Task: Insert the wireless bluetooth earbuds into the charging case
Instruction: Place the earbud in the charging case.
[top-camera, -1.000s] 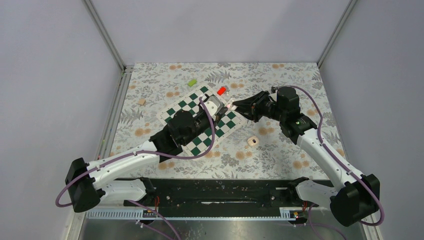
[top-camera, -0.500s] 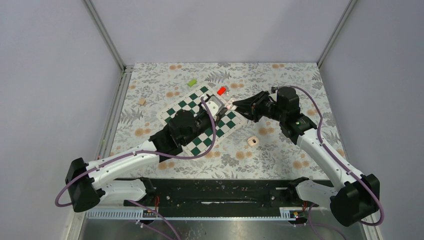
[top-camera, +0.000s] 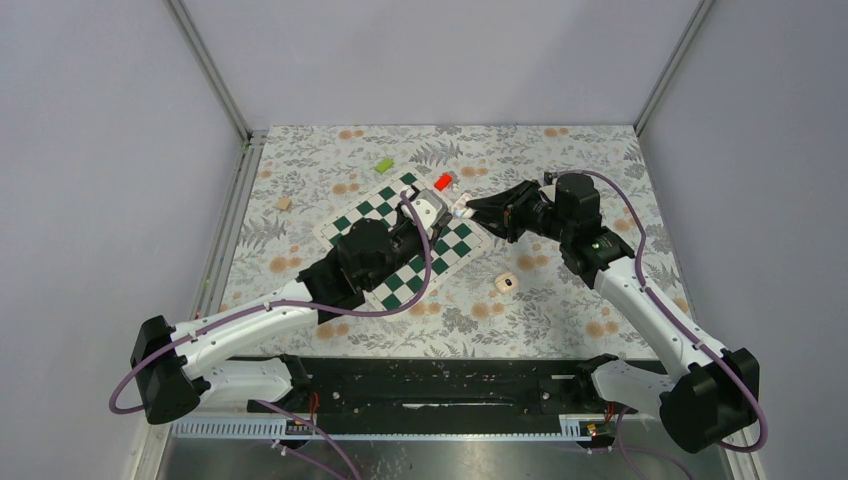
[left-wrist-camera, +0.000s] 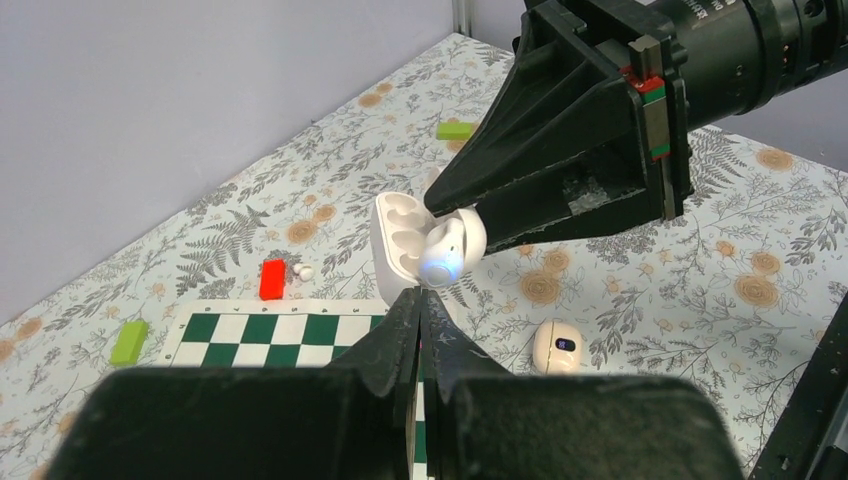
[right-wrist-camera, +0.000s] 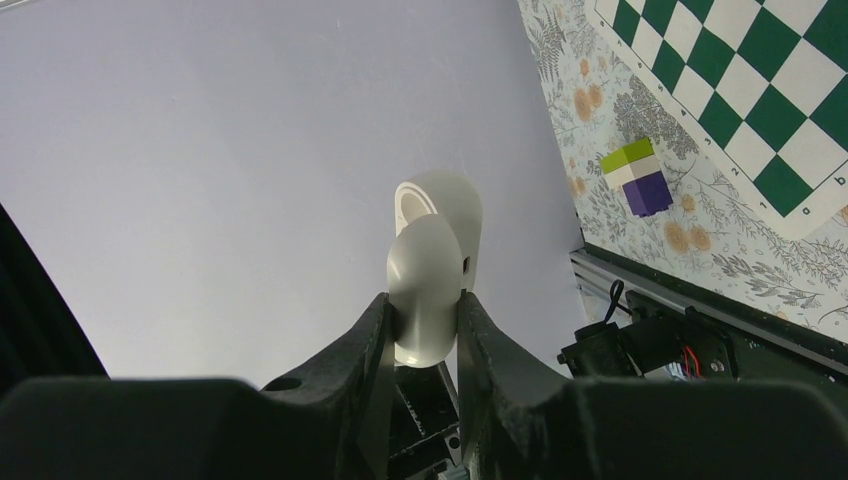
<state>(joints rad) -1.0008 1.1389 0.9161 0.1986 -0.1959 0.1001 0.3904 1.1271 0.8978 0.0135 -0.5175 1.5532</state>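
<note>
Top view high at the near edge, looking down on the whole surface (top-camera: 600, 160), both wrist views close, sharing the charging case

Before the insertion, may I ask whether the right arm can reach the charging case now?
Yes: the right fingers are already holding the open charging case.

The scene was lit brightly and evenly from above, and only faint, soft shadows were cast around the chessboard (top-camera: 372, 212). In the left wrist view, the foreground below the chessboard was blurred, and a bluish gleam was seen on the earbud (left-wrist-camera: 445, 255) above it.
</note>
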